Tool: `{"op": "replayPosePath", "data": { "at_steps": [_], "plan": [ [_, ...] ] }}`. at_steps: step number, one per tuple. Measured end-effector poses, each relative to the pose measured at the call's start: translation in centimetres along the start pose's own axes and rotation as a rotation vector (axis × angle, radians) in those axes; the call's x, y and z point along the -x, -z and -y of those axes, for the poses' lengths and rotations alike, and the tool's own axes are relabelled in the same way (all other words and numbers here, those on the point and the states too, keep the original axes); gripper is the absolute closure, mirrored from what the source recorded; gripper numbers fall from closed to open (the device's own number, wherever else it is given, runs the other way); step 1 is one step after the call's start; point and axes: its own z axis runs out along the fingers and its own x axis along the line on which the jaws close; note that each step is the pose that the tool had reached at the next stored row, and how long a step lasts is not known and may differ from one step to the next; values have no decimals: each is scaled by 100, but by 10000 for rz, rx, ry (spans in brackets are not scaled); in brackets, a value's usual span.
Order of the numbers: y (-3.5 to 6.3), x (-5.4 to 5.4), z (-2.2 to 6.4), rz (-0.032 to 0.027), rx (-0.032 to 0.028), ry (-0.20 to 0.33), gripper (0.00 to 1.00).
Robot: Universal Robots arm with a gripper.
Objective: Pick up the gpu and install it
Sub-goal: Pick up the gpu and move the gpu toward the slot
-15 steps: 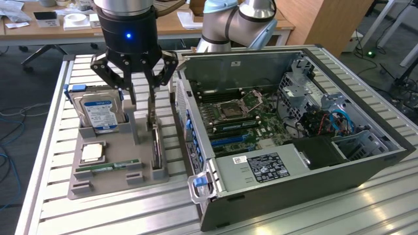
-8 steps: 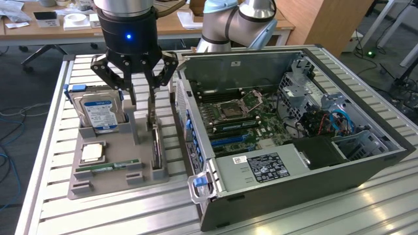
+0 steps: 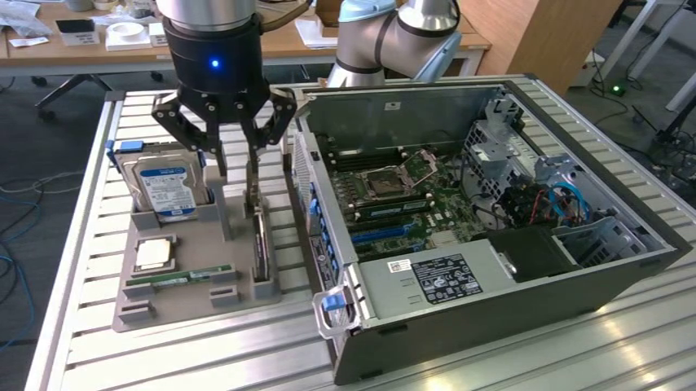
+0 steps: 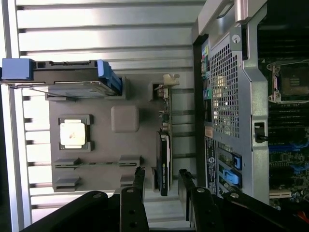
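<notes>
Entry: approach to the card.

My fingers (image 3: 233, 167) are spread apart and hold nothing. One pad (image 4: 139, 180) sits to each side of a clear gap. From the wrist view, the line of the gpu (image 4: 164, 145) runs straight into that gap, so its two flat faces point toward my pads and its thin top edge points up at me.

The gpu stands on edge in a slot of the grey tray (image 3: 179, 308). It lies below me and is not touched as far as I can tell. How far above it I hang I cannot judge.

Its long axis runs parallel to the side wall of the computer case (image 3: 490, 204), which stands just beside the tray on the exterior view's right. The silver bracket end (image 4: 169, 79) lies toward the hard drive (image 3: 163, 187).

The hard drive stands in the tray on the other side of me, on the exterior view's left. The processor chip (image 3: 155, 254) lies flat and the memory stick (image 3: 179, 278) stands on edge, both in front of it in the exterior view, well clear of the gap.

Everything rests on the slatted tabletop (image 3: 87, 342).

Judgement: the squeeze must go across the card's thickness, not along its length.
</notes>
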Motion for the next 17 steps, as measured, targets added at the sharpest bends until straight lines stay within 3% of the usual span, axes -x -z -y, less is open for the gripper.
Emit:
{"op": "replayPosePath", "data": {
  "at_steps": [17],
  "plan": [
    [-159,-4,7,0,0,0,58]
  ]
}}
